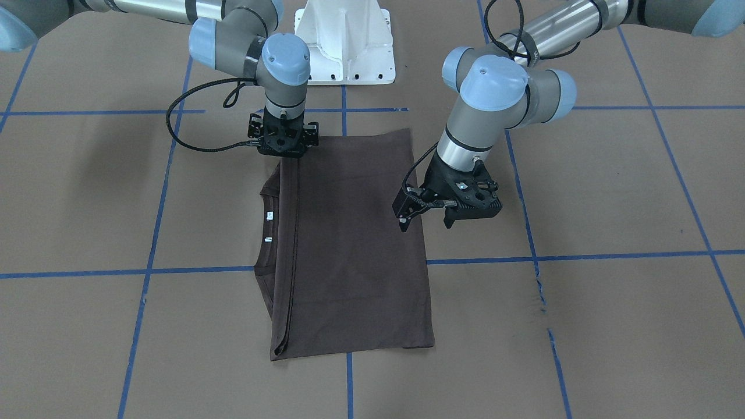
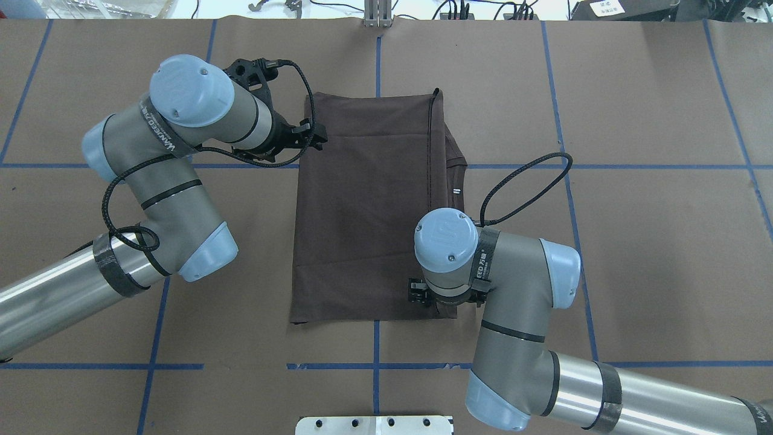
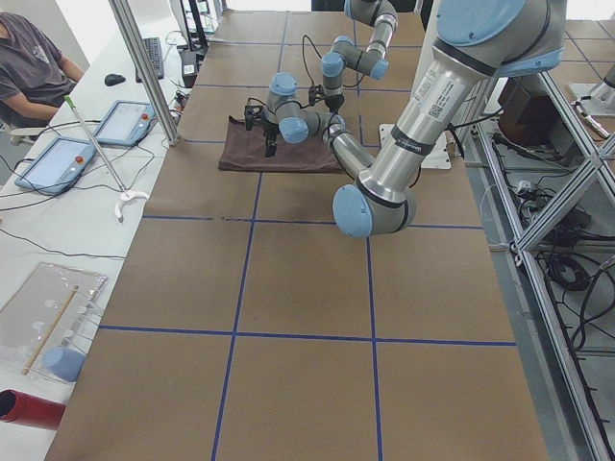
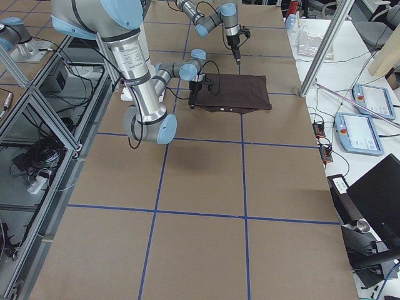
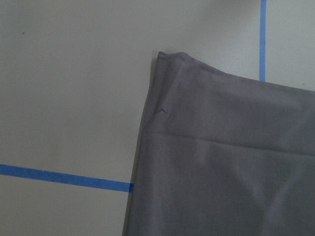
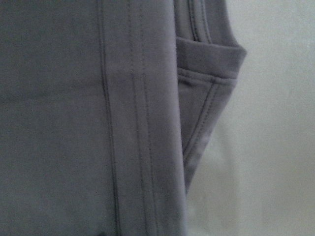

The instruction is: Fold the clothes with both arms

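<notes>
**Now: shirt folded flat, a gripper at each side**

Plainly, from the front, the shirt [image 1: 355,244] lies mid-table [image 1: 611,192] as a folded oblong, with its collar [image 1: 265,227] peeking out on the robot's right. The right gripper [image 1: 283,150] stands over the corner nearest the base. The left gripper [image 1: 404,216] hangs tilted above the shirt's edge on the robot's left. Overhead, the right wrist hides its jaws, and the left's are too small to judge — I cannot tell how either stands. The side views settle nothing more. The left wrist camera shows a shirt corner near a blue tape [image 5: 64,177] line, no fingers. The right wrist camera — close in — shows only stitched hems.
</notes>
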Available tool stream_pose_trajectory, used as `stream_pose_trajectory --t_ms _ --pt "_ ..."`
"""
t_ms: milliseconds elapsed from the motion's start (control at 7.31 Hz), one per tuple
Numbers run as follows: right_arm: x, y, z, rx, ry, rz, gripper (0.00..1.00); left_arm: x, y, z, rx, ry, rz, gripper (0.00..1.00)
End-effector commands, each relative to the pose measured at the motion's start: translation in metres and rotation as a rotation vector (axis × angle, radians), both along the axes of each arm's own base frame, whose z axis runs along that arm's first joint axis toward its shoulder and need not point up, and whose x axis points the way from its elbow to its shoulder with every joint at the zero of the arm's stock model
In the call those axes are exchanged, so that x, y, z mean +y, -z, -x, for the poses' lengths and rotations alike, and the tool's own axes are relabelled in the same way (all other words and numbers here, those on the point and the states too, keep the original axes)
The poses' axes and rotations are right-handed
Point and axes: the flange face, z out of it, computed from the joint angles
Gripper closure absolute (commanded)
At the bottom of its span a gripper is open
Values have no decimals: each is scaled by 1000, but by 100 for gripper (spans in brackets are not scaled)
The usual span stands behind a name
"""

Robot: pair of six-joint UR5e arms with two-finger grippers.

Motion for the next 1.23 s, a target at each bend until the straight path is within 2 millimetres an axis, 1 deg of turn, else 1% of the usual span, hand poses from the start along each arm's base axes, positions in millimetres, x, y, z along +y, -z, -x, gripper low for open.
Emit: stream_pose_trajectory --t_ms 0,410,547,821,958,1094 --pt "-3 -2 -5 25 18 -4 0 1 -1 -1 0 -1 1 0" --pt "-11 -1 -13 31 9 -3 0 2 -3 -4 -3 -5 0 0" --pt "-11 -1 -13 33 9 -3 0 2 -3 -4 -3 -6 -2 0" --pt "-11 -8 -14 43 10 -1 0 3 -3 -5 -1 -6 0 0" --pt "-13 -7 -15 43 7 -1 0 10 -4 -13 -2 -20 2 0" --pt "-17 -10 -18 58 7 -1 0 11 -1 -12 6 -20 -2 0"
